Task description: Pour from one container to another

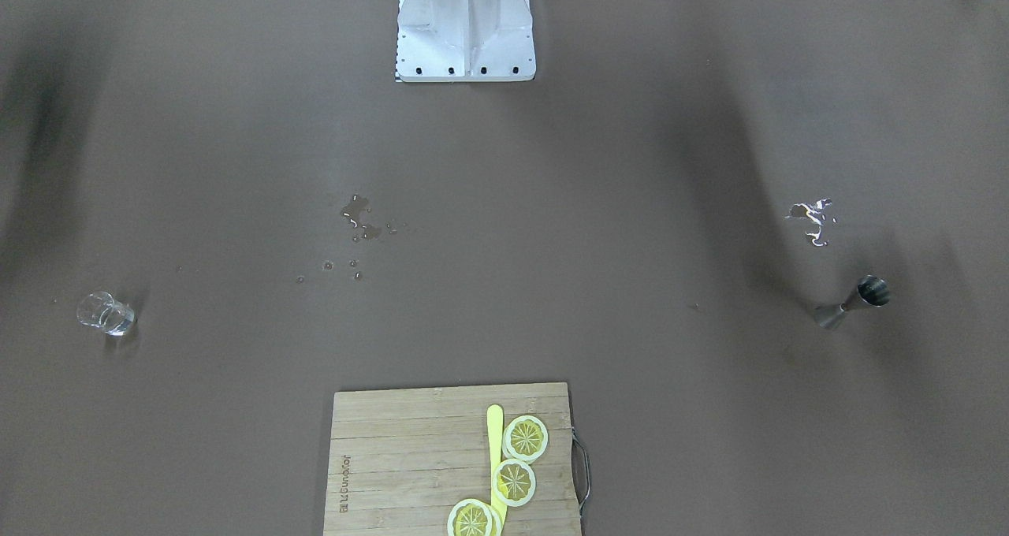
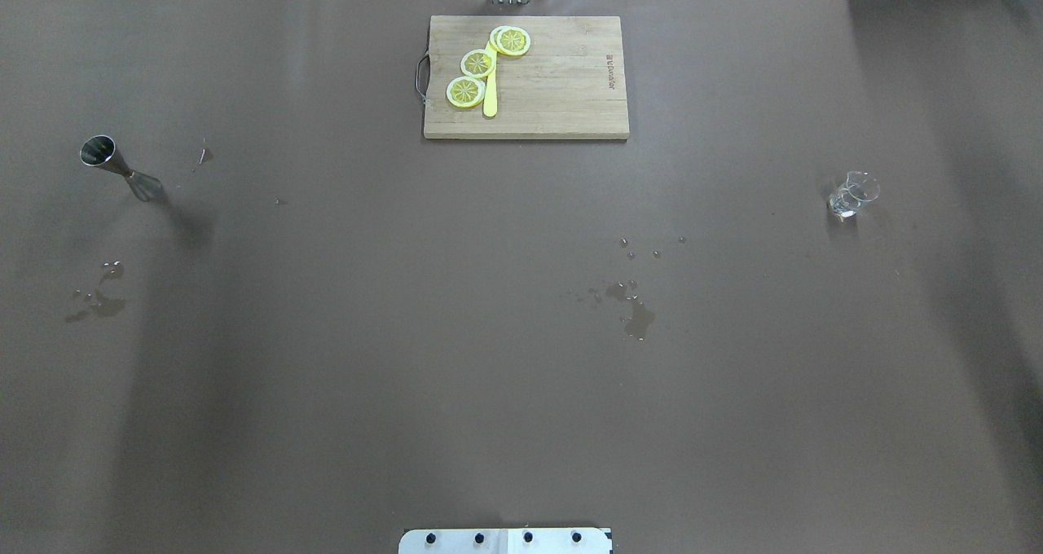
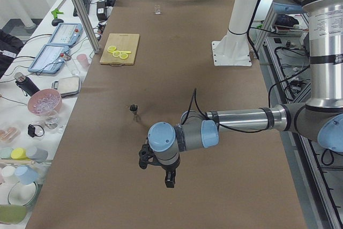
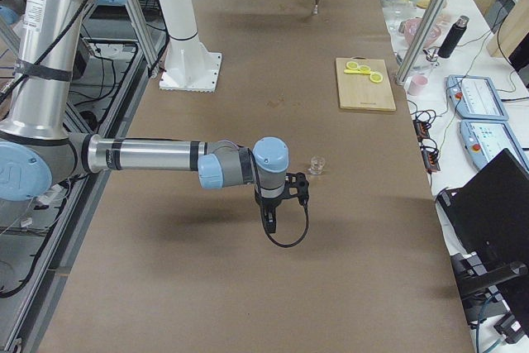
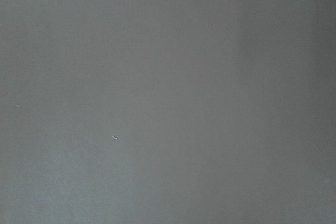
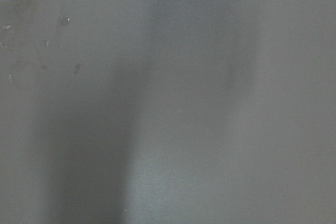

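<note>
- A steel jigger (image 2: 114, 163) is seen standing upright on the brown table (image 2: 367, 391), far out on the robot's left side.
- A clear glass (image 2: 851, 194) is seen upright far out on the robot's right side, well apart from the jigger.
- The left gripper (image 3: 169, 179) shows only in the left side view, where it hangs pointing down above the table. Whether its jaws are wide or narrow cannot be told, and nothing is seen in it.
- In that view the jigger (image 3: 134, 111) stands farther along the table than the left gripper, apart from it and untouched.
- The right gripper (image 4: 270, 219) shows at the top edge of the left side view and in the right side view, also pointing down above the table. Its jaw state cannot be told either.
- In that view the glass (image 4: 316, 165) stands near the right wrist, on its operators' side, and is not touched.
- Only bare table is shown by the left wrist camera. A few drops are seen at the upper left of the right wrist view.
- A wet patch (image 2: 98, 303) lies on the robot's side of the jigger.
- A second patch (image 2: 635, 314) lies mid-table, toward the glass's side.
- A wooden board (image 2: 562, 90) is placed at the far middle edge, with lemon slices (image 2: 477, 63) and a yellow stick (image 2: 490, 98) on it.
</note>
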`<state>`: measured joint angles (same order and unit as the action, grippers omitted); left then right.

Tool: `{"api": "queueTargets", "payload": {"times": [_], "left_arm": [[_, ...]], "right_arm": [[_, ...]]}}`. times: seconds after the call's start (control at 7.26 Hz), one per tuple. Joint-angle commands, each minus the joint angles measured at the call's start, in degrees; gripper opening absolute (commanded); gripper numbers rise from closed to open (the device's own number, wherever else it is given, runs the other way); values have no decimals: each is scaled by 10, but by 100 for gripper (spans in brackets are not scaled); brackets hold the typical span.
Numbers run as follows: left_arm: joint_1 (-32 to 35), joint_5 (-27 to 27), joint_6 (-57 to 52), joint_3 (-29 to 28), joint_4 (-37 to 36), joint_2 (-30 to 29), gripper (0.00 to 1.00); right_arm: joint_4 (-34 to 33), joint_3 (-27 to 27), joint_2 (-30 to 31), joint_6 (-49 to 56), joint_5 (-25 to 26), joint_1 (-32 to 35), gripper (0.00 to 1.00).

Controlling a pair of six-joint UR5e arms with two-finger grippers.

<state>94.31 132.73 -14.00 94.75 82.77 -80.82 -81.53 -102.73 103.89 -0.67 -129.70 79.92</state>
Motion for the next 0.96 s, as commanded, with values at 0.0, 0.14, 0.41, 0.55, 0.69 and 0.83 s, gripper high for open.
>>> {"api": "queueTargets", "payload": {"times": [0.0,0.14,0.41,0.55,0.69,0.83], "left_arm": [[0,0,0,0,-1,0,98],[0,0,-1,-1,0,0,98],[0,0,0,0,0,0,98],[0,0,0,0,0,-1,98],[0,0,-1,0,0,0,98],[0,1,0,0,0,0,98]], "right_arm": [[-22,2,-4,15,6,1,100],[-22,-1,-6,15,7,1,100],[-21,-2,-8,14,7,7,100],[-21,-2,-7,8,6,8,100],[-21,-2,-8,7,6,8,100],[-19,-2,-8,6,4,9,100]]}}
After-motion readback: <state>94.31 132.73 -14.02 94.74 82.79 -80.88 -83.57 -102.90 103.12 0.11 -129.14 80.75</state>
